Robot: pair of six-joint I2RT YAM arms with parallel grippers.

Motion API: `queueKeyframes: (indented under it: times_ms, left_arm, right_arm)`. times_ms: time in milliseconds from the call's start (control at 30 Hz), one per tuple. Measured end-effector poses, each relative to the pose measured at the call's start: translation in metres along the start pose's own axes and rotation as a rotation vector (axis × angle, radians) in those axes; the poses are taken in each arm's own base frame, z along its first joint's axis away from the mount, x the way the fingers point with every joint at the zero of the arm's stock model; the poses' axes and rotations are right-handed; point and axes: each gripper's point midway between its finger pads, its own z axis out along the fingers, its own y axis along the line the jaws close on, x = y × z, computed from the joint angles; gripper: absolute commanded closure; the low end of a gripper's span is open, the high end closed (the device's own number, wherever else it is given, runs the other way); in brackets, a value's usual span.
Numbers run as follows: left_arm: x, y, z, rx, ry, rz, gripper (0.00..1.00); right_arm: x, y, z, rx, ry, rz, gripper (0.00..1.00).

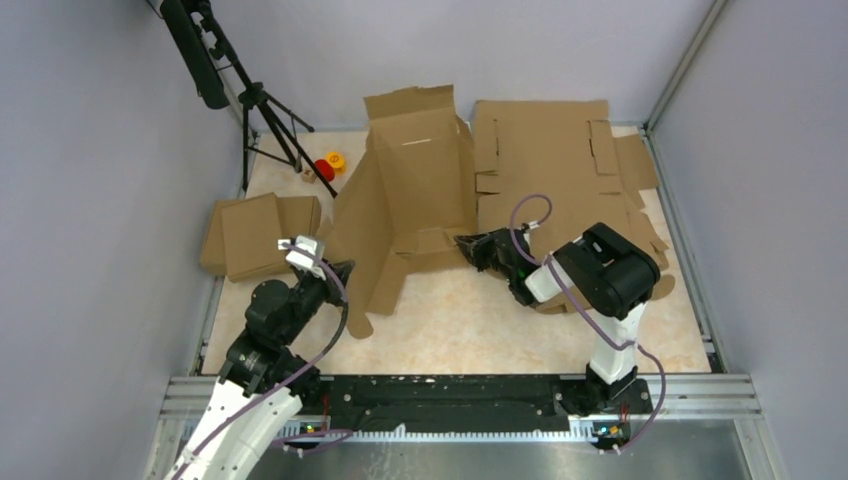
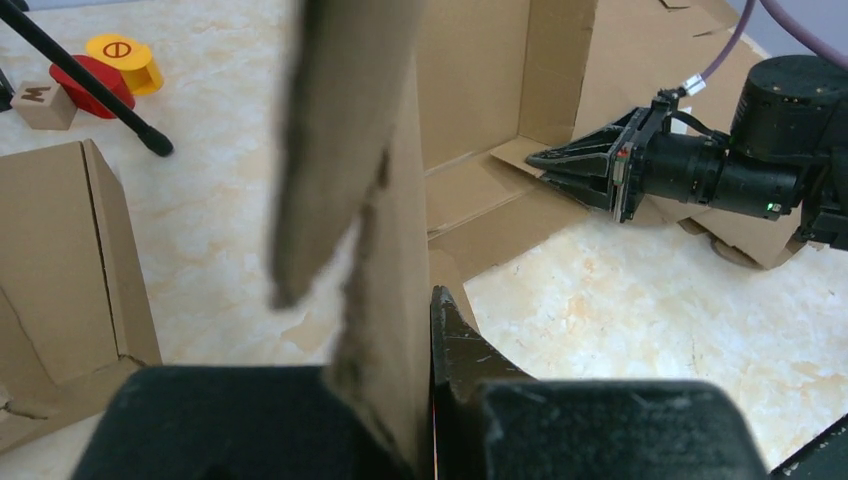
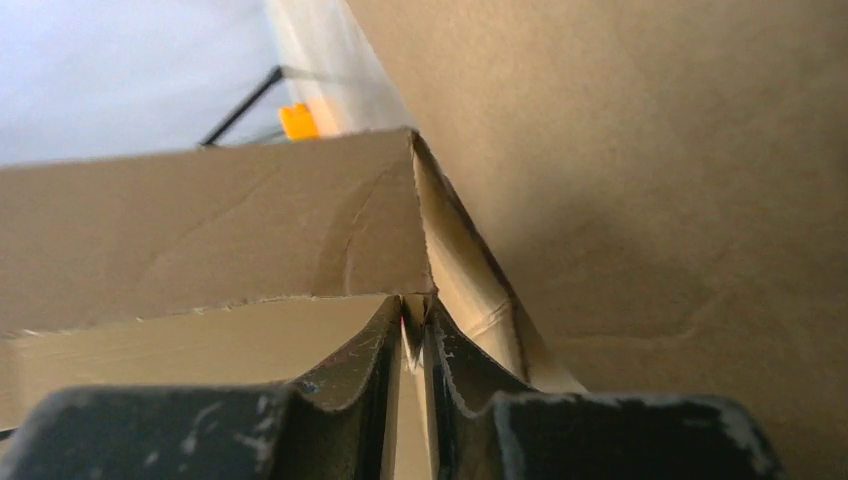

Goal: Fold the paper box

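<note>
Plain brown corrugated cardboard box (image 1: 420, 170) looks half folded, walls loose. Left gripper (image 2: 415, 320) clamps its side flap tight; right gripper (image 3: 412, 310) pinches the flap ahead, nearly closed.

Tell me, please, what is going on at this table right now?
Two robot arms are folding the paper box, which stands half-formed on the table with its back panel raised. The left tool is shut on the box's left side flap, holding it up. The right tool pinches a low flap at the box's front right corner.
</note>
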Motion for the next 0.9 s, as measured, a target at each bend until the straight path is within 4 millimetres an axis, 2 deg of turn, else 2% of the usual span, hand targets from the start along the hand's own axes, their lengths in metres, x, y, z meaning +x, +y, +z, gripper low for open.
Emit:
queueKeyframes:
  times_ms: [133, 267, 433, 600, 700, 900]
  left_arm:
    - [0.004, 0.000, -0.001, 0.002, 0.019, 0.011, 0.99]
    - [0.006, -0.001, -0.002, 0.009, 0.027, 0.014, 0.99]
    - [0.007, -0.001, -0.002, 0.012, 0.032, 0.017, 0.99]
    - [0.008, -0.001, -0.002, 0.011, 0.035, 0.023, 0.99]
    - [0.007, -0.001, -0.002, 0.011, 0.034, 0.026, 0.99]
    - [0.007, 0.000, -0.003, 0.011, 0.033, 0.031, 0.99]
  right_arm:
    - [0.015, -0.014, 0.003, 0.085, 0.019, -0.114, 0.85]
    - [0.019, -0.028, 0.002, 0.152, 0.023, -0.194, 0.84]
    - [0.018, -0.028, -0.001, 0.171, 0.020, -0.246, 0.68]
    - [0.014, -0.014, -0.015, 0.174, 0.001, -0.285, 0.61]
    - [0.012, 0.003, -0.031, 0.133, -0.008, -0.304, 0.56]
    - [0.016, 0.035, -0.063, 0.040, 0.009, -0.378, 0.54]
